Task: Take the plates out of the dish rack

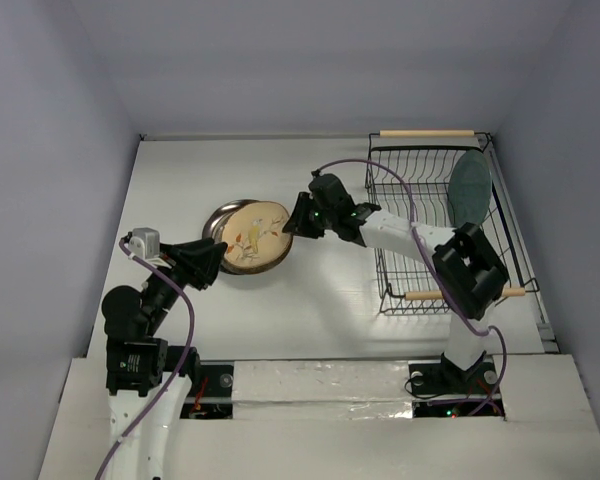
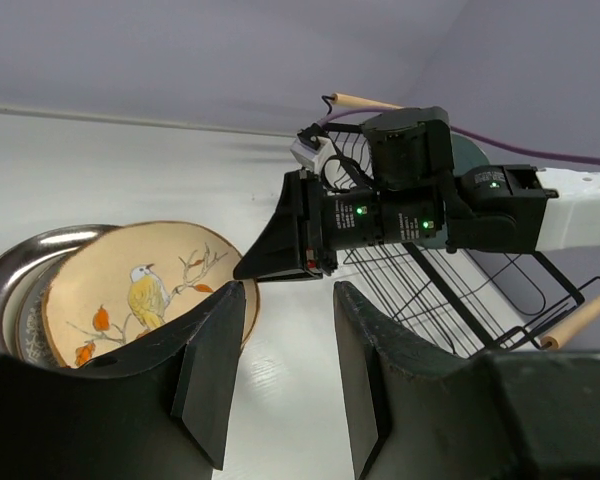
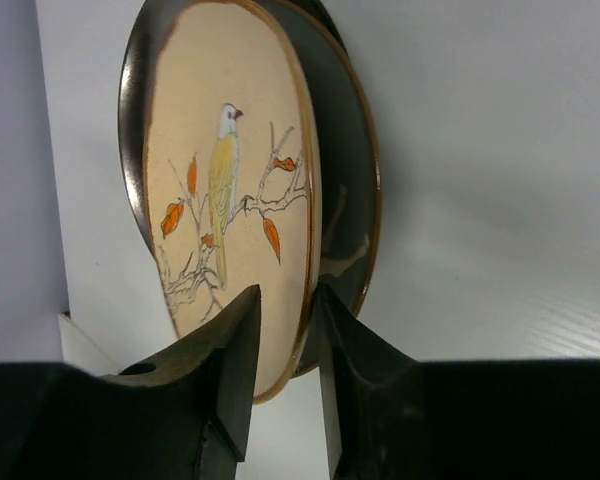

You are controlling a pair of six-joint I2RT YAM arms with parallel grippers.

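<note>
Right wrist view: right gripper (image 3: 285, 292) pinches the rim of the tan bird plate (image 3: 230, 200), which lies on a dark plate (image 3: 348, 180) on the table (image 3: 480, 250). Left gripper (image 2: 290, 298) is spread, near the stack. Teal plate (image 1: 470, 185) stands upright in the dish rack (image 1: 427, 133).

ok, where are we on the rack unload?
Done: a dark plate already lies on the table. In hand: the right gripper pinches the rim of the tan bird plate, which lies on that dark plate; the left gripper is open beside the stack. Left: the teal plate stands in the dish rack.
</note>
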